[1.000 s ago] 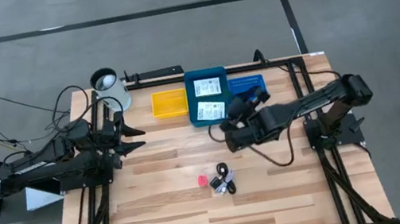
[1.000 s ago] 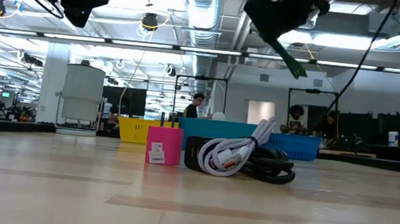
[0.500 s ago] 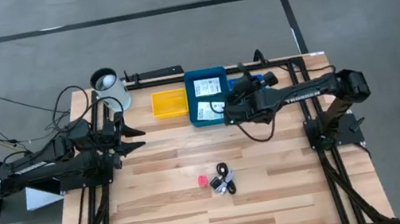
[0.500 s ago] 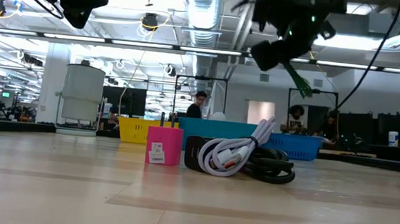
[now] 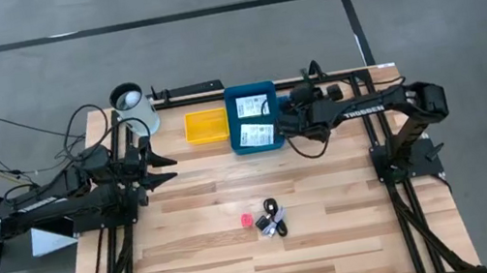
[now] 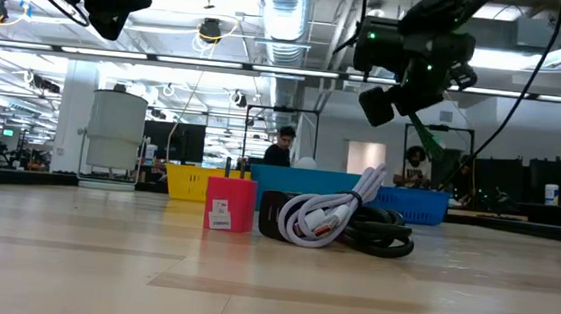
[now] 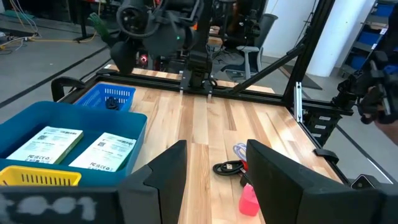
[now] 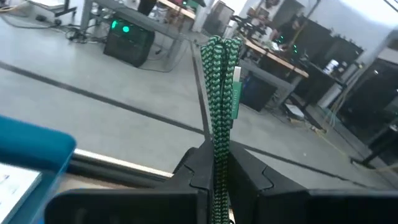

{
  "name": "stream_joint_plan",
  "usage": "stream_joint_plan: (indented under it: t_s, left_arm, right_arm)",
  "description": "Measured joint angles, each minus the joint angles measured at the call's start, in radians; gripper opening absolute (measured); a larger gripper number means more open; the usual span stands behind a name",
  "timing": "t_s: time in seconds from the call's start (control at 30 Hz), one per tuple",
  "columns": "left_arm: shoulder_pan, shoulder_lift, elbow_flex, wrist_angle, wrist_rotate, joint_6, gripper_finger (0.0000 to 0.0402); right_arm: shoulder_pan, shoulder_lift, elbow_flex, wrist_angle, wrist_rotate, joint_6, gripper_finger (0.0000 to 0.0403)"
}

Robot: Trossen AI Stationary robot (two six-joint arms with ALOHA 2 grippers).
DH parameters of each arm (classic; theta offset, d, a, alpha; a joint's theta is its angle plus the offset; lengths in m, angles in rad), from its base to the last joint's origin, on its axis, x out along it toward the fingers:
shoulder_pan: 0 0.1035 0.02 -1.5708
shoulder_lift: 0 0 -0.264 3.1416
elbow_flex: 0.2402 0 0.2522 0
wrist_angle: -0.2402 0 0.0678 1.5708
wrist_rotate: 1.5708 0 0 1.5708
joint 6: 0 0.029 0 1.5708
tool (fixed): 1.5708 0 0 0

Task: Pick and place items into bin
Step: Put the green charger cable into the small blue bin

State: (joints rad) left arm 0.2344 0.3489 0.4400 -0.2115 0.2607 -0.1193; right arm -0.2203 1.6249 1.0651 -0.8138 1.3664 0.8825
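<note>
My right gripper (image 5: 284, 120) hovers at the right wall of the teal bin (image 5: 232, 119), shut on a folded green braided cord (image 8: 219, 81), which also shows in the low view (image 6: 422, 121). Two white printed cards (image 5: 252, 107) (image 5: 256, 135) lie flat in the teal bin. On the table's middle rest a pink cube (image 5: 247, 220) and a bundle of black and white cable (image 5: 273, 221). My left gripper (image 5: 166, 166) waits open, off the table's surface at its left side, touching nothing. My right gripper pinches the green cord bundle between its two fingers, several strands together, at the part nearest the fingers (image 8: 217, 140). The bundle's free end (image 8: 217, 46) sticks out past the fingertips. The arm reaches in from the table's right. The cord is lifted clear of everything.
A yellow bin (image 5: 205, 125) sits left of the teal bin and a blue basket (image 5: 304, 100) right of it, with a small black piece (image 7: 112, 104) inside. A white cylinder (image 5: 133, 110) stands at the far left corner. Bare wood spreads around the pink cube.
My right gripper has carried the green cord from above the table's middle toward the far edge, up to the teal bin's right side, turning as it went. It has stayed shut on the cord. The pink cube and cable bundle have not moved.
</note>
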Motion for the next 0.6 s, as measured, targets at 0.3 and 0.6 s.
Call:
stream_joint_plan:
  t_s: [0.3,0.6]
  left_arm:
    - [0.0,0.0,0.0,0.0,0.0,0.001,0.0155]
    - [0.0,0.0,0.0,0.0,0.0,0.001,0.0155]
  right_arm:
    - [-0.051,0.0,-0.064,0.193,0.014,-0.007,0.0016]
    - [-0.09,0.0,-0.146,0.401,-0.021,-0.121,0.0014]
